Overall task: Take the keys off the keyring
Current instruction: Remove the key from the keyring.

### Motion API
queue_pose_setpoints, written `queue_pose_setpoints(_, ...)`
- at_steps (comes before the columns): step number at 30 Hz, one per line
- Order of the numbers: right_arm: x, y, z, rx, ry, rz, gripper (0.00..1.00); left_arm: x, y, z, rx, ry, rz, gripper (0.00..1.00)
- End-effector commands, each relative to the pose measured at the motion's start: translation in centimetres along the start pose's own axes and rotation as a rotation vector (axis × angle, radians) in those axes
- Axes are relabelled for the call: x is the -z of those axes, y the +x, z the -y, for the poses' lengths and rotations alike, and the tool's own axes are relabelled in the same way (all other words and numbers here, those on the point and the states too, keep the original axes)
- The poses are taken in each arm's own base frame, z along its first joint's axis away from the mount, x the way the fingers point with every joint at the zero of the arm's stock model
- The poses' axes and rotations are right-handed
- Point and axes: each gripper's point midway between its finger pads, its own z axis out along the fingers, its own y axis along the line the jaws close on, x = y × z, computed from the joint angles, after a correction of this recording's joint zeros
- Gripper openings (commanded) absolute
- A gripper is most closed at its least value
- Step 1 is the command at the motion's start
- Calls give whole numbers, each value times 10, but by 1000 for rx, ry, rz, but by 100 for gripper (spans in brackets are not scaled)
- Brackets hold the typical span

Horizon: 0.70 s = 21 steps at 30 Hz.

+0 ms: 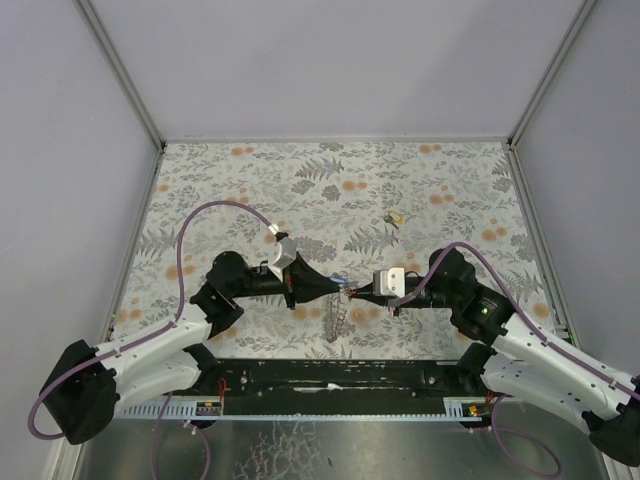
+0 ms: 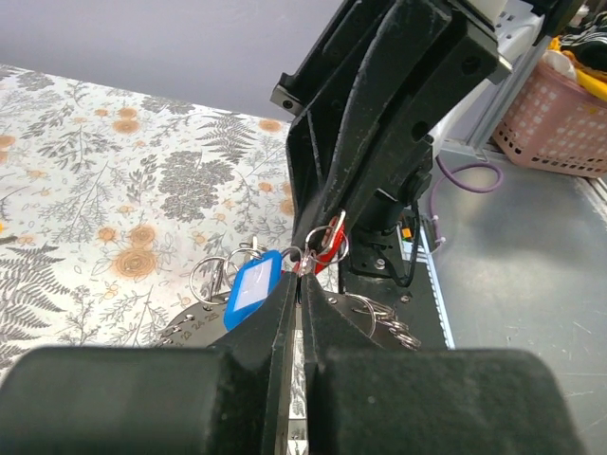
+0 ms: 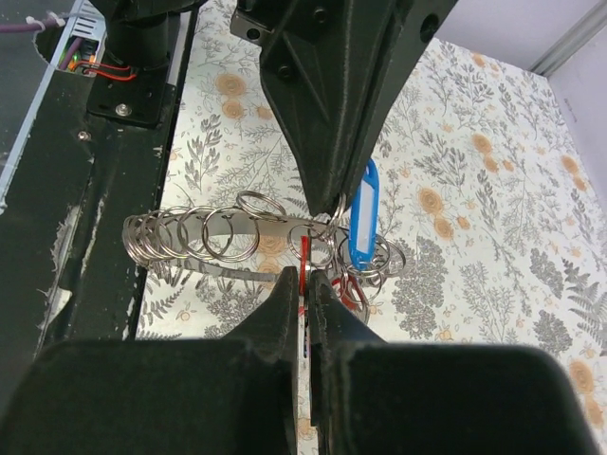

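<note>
The keyring (image 3: 220, 224) is a grey metal band carrying several small split rings, and it hangs between my two grippers above the table. It also shows in the top view (image 1: 337, 316) and the left wrist view (image 2: 193, 327). A blue-tagged key (image 3: 363, 220) (image 2: 251, 290) and a red-tagged key (image 3: 304, 256) (image 2: 330, 246) hang on it. My left gripper (image 2: 302, 275) (image 1: 343, 289) is shut on a small split ring of the keyring. My right gripper (image 3: 304, 282) (image 1: 360, 293) is shut on the red tag, tip to tip with the left. A yellow key (image 1: 395, 217) lies apart on the cloth.
The floral cloth (image 1: 260, 190) covers the table, with white walls round three sides. The black base rail (image 1: 330, 375) runs along the near edge. A pink basket (image 2: 555, 118) stands off the table beyond the right arm's base.
</note>
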Motion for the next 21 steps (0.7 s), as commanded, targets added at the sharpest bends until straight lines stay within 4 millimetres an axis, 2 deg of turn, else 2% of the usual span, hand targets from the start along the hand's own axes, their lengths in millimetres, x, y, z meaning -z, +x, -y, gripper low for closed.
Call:
queue_pose_setpoints(1, 5, -30, 4, 131, -27, 59, 0, -2, -9, -19, -45, -101, -19, 0)
queue_pose_setpoints(5, 6, -24, -5, 136, -69, 45, 0, 0, -12, -26, -33, -152, -12, 0)
queue_pose_setpoints(9, 5, -19, -1, 139, -46, 25, 0, 2, -12, -30, -29, -185, -22, 0)
queue_pose_setpoints(14, 3, -19, 14, 149, 17, 10, 0, 0, 0, -31, -15, -188, -87, 0)
queue_pose_setpoints(21, 2, -25, 23, 123, 53, 13, 0, -3, 22, -33, -9, -191, -205, 0)
